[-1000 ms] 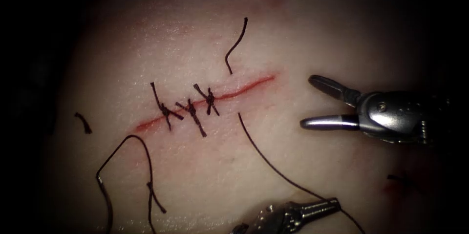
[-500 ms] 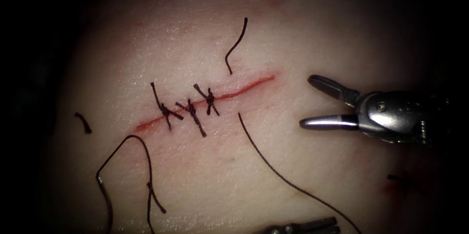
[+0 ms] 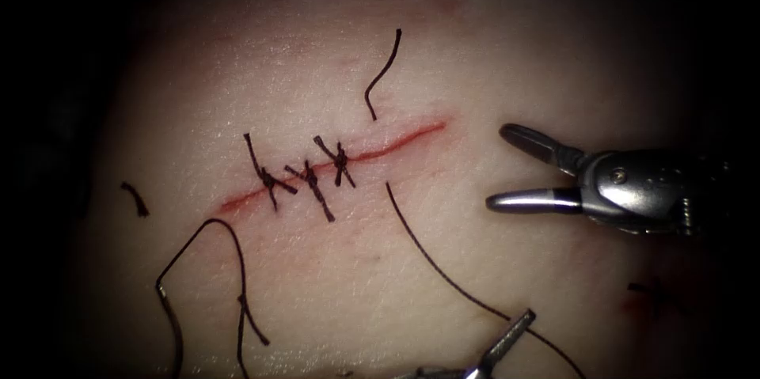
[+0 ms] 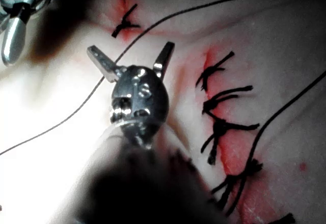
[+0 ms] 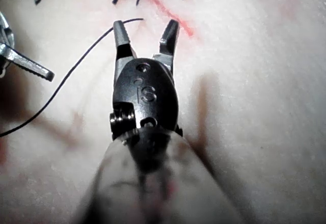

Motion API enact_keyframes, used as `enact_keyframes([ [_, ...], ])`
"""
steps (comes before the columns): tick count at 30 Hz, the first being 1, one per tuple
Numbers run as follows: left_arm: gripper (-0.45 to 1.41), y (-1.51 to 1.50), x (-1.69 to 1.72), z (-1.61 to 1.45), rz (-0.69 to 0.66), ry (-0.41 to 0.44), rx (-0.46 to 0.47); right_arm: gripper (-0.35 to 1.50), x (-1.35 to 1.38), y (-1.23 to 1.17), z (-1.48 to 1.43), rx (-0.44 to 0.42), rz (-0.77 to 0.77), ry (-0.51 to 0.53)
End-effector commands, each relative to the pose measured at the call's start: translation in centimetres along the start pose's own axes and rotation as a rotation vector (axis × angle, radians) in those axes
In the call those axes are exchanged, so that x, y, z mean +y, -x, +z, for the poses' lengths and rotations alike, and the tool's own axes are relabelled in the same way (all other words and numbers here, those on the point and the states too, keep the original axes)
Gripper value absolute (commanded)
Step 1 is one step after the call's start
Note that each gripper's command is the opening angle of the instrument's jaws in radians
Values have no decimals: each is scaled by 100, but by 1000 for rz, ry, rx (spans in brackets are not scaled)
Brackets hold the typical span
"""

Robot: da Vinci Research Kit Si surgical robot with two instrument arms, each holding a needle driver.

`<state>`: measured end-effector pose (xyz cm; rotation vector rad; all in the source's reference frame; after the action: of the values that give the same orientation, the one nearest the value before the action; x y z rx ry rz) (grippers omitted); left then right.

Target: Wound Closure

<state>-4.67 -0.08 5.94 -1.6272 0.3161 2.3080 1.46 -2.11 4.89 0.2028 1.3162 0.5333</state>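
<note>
Tissue [image 3: 491, 54] carries the cut [image 3: 396, 142], with three knotted stitches [image 3: 305, 173] across its left half. Right tool [image 3: 507, 167] hovers right of the cut, fingers [image 3: 526, 200] spread wide, holding nothing. Left tool [image 4: 133, 57] sits below the cut, fingers [image 4: 102, 61] wide and empty, thread [image 3: 443, 268] running between them. That thread leaves the tissue just below the cut. Needle [image 3: 170, 324] lies on the tissue at lower left, free of both tools.

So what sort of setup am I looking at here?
Most likely a bench suturing practice rig: a pale slab of pork tissue with a red cut partly closed by three dark thread stitches, and two metal needle-driver tools, right tool and left tool, both open, holding nothing.
</note>
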Motion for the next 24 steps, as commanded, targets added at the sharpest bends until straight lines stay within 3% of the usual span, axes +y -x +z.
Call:
enact_keyframes([
  [1, 91, 1, 2, 9, 76, -14, -26, 83, -5, 7, 6, -3, 1, -2],
  [6, 84, 6, 5, 22, 250, -20, -83, 84, -8, 8, 6, -2, -2, -2],
  [18, 78, 16, 19, 43, 380, -17, -148, 86, -9, 10, 9, -2, -3, 2],
  [19, 66, 12, 21, 48, 413, -15, -150, 88, -9, 10, 9, -2, -4, 2],
  [21, -17, 8, 22, 54, 422, -16, -152, 88, -9, 10, 9, -2, -4, 1],
  [22, -45, 6, 20, 55, 420, -11, -135, 88, -9, 10, 8, 1, -4, 2],
  [24, -45, 5, 19, 54, 425, -7, -122, 88, -9, 11, 8, 1, -4, 2],
])
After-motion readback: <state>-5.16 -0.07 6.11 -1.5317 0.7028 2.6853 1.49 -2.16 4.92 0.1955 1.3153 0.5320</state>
